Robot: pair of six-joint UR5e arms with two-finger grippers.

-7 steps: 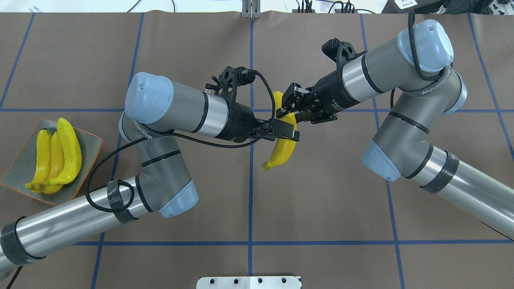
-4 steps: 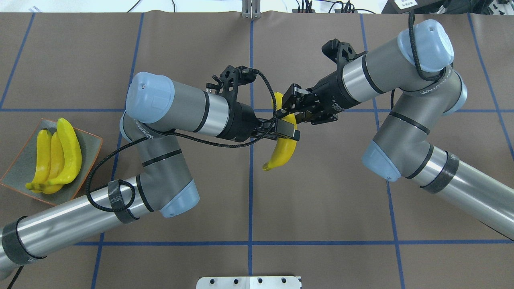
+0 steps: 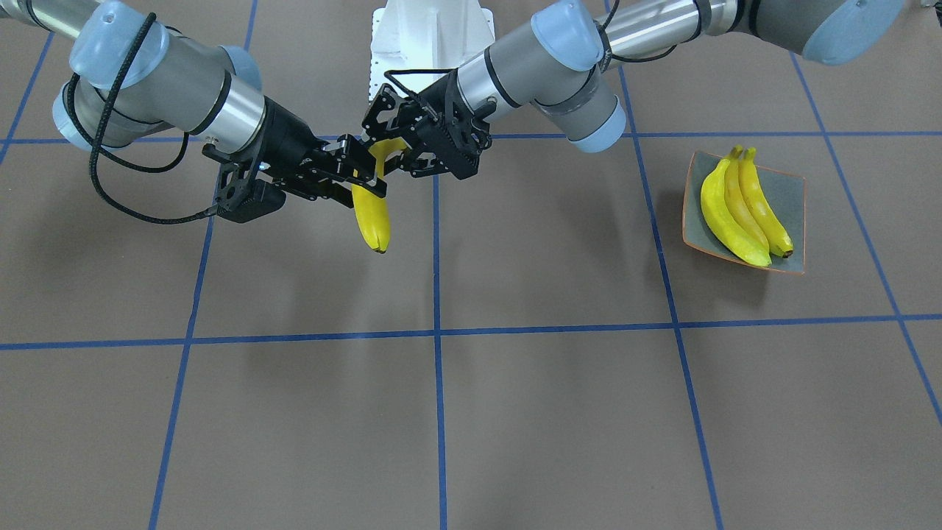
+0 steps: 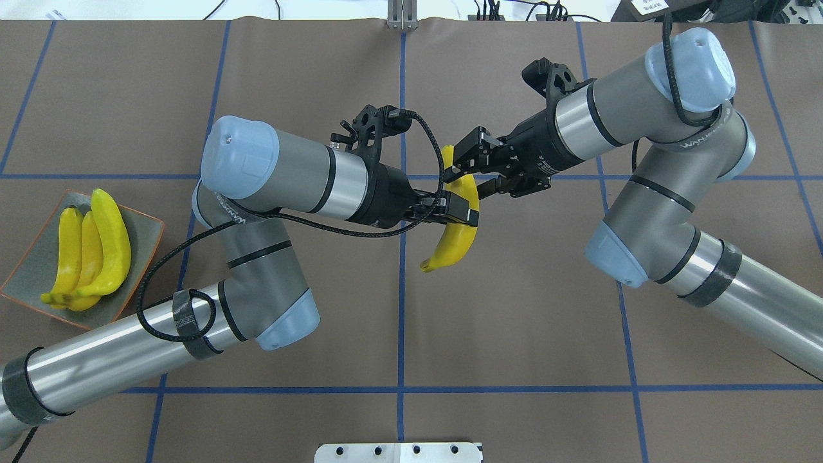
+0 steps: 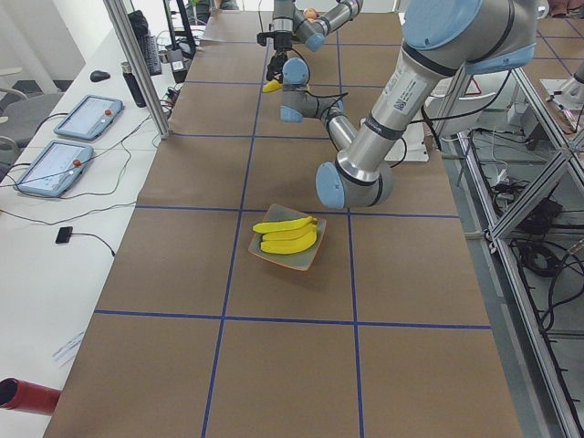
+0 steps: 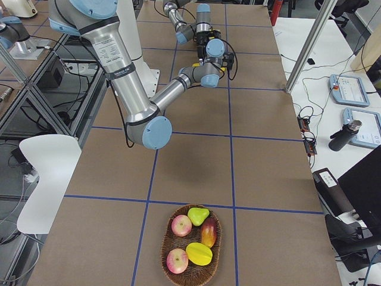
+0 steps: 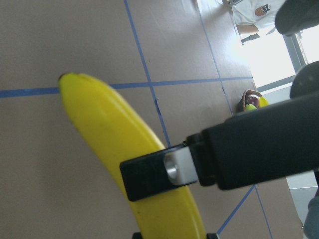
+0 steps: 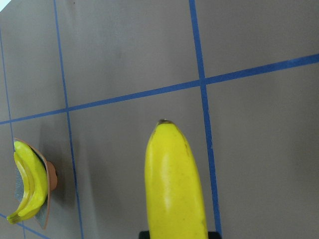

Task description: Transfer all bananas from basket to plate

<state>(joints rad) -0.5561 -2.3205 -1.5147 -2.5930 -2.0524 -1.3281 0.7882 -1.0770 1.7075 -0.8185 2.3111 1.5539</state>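
The left gripper (image 4: 461,211) clamps one smooth, curved, bright yellow banana (image 4: 453,241) at mid-length, dark tip hanging below it; the right gripper (image 4: 464,177) flanks the upper end, grip impossible to judge, while three more yellow bananas (image 4: 90,251) lie on one square, glossy grey-green, orange-rimmed plate (image 4: 143,235) far to the left of the left gripper.

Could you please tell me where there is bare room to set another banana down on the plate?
The plate is crowded: three bananas fill its middle. Narrow bare strips lie between them and the rim on either side of them. The table just beyond the plate is bare.
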